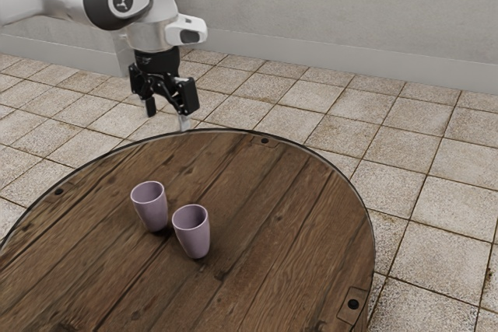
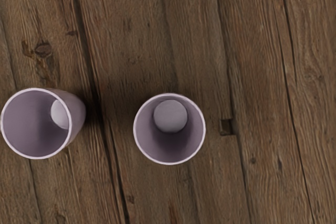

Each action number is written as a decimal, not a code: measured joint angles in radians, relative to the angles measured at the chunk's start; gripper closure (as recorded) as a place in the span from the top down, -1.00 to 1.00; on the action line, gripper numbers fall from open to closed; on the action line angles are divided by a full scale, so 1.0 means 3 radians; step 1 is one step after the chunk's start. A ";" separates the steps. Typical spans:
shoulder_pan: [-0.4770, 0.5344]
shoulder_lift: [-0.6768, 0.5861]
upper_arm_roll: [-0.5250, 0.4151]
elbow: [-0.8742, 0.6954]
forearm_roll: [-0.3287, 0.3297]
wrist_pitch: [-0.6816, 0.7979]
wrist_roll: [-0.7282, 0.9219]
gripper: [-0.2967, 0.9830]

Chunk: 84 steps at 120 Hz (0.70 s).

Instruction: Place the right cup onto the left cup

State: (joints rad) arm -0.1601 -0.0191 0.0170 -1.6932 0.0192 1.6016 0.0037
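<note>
My gripper (image 1: 167, 118) hangs high beyond the cups in the exterior view, its two fingers apart and nothing between them. Two matching mauve cups stand upright, mouths up, on the round wooden table. One cup (image 1: 151, 209) is nearer the exterior view's left; the other cup (image 1: 193, 233) is close beside it, toward that view's right. Looking down from my hand, I see into one cup (image 2: 76, 111) and another cup (image 2: 169, 156), with bare wood between them. Neither touches the gripper.
The dark plank tabletop (image 1: 272, 215) has a curved metal rim and small fittings near its edge. Beyond it are a tiled floor (image 1: 420, 192) and a grey wall (image 1: 334, 5). In the wrist view a small square notch (image 2: 226, 126) lies in the wood beside a cup.
</note>
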 joint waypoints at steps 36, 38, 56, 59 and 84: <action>0.0112 -0.0095 -0.0037 -0.0235 -0.0048 0.0257 -0.0005 0.54; 0.0129 -0.0099 -0.0041 -0.0253 -0.0058 0.0268 -0.0006 0.54; 0.0271 -0.0112 -0.0101 -0.0431 -0.0136 0.0379 -0.0015 0.54; 0.0301 -0.0112 -0.0129 -0.0467 -0.0146 0.0401 -0.0017 0.53; 0.0473 -0.0171 -0.0409 -0.0745 -0.0200 0.0551 -0.0092 0.40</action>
State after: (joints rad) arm -0.0183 -0.0705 -0.1057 -1.9168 -0.0409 1.7669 -0.0240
